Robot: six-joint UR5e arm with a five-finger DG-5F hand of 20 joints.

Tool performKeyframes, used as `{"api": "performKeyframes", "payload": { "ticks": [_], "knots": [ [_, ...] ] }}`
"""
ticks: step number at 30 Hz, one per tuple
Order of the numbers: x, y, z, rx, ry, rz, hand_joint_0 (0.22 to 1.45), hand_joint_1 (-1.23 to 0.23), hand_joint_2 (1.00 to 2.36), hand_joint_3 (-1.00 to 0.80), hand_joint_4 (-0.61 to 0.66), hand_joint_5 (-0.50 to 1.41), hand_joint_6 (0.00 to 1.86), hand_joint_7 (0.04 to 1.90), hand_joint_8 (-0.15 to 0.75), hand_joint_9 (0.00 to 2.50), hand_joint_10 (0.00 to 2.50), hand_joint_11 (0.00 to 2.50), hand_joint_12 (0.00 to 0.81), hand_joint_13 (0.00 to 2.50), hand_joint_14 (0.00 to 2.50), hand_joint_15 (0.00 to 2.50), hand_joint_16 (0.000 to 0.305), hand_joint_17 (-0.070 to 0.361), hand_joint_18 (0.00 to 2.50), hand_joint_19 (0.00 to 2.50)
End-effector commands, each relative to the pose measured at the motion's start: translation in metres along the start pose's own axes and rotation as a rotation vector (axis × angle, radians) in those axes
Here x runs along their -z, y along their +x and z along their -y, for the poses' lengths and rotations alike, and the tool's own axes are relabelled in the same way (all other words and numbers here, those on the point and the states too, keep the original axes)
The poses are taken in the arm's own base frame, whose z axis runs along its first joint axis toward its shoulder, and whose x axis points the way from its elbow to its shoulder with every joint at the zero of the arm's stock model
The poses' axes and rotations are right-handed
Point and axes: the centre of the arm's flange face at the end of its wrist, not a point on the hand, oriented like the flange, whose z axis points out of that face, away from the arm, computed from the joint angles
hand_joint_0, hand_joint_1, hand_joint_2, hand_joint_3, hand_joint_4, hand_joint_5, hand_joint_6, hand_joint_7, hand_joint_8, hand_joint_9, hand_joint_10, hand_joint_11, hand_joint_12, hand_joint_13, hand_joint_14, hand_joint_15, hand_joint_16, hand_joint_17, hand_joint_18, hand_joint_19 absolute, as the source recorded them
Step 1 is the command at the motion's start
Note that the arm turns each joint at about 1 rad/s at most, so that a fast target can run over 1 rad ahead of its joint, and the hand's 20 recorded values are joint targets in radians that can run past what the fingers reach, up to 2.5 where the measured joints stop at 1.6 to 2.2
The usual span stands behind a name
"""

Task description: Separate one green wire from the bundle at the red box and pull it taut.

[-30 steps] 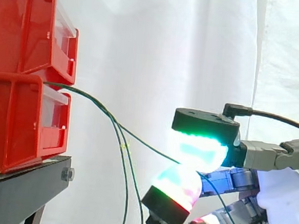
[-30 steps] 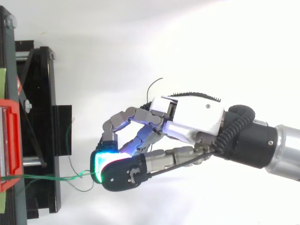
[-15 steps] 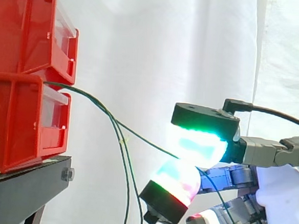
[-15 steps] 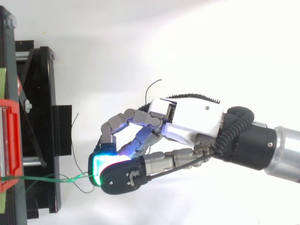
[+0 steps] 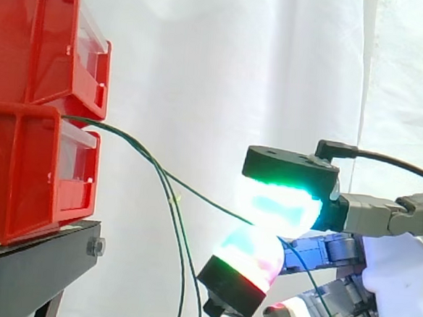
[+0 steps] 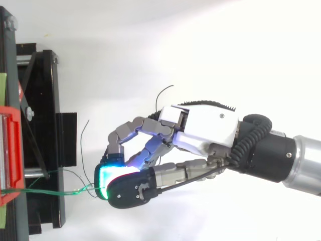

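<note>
Hand (image 6: 203, 128) has crept slightly toward the red box (image 5: 36, 168), pinching one green wire (image 6: 45, 191); probably not yet taut.

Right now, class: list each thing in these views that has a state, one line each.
red box: on the black stand, another stacked above.
hand: shut on the green wire, pinched between glowing pads.
green wire: stretched from red box to hand, slightly bowed.
other wires: hanging slack.

Hand (image 6: 205, 128) points leftward, glowing fingers (image 5: 277, 207) pinched together.
</note>
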Motion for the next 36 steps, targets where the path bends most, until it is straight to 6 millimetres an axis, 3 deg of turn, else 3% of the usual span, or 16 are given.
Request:
{"api": "performKeyframes", "payload": {
  "ticks": [1,36],
  "knots": [
    [-0.0002,-0.0003,0.0008,0.001,0.001,0.001,0.68,-0.79,1.02,-0.09,-0.21,-0.18,0.93,1.22,0.287,1.07,0.02,0.85,0.302,0.85,0.01,0.35,0.043,0.096,0.84,0.40],
    [0.0029,0.0094,0.0016,0.002,0.002,-0.013,0.68,-0.79,1.02,-0.09,-0.21,-0.18,0.93,1.22,0.288,1.07,0.02,0.84,0.302,0.85,0.01,0.35,0.043,0.096,0.83,0.41]
  ]
}}
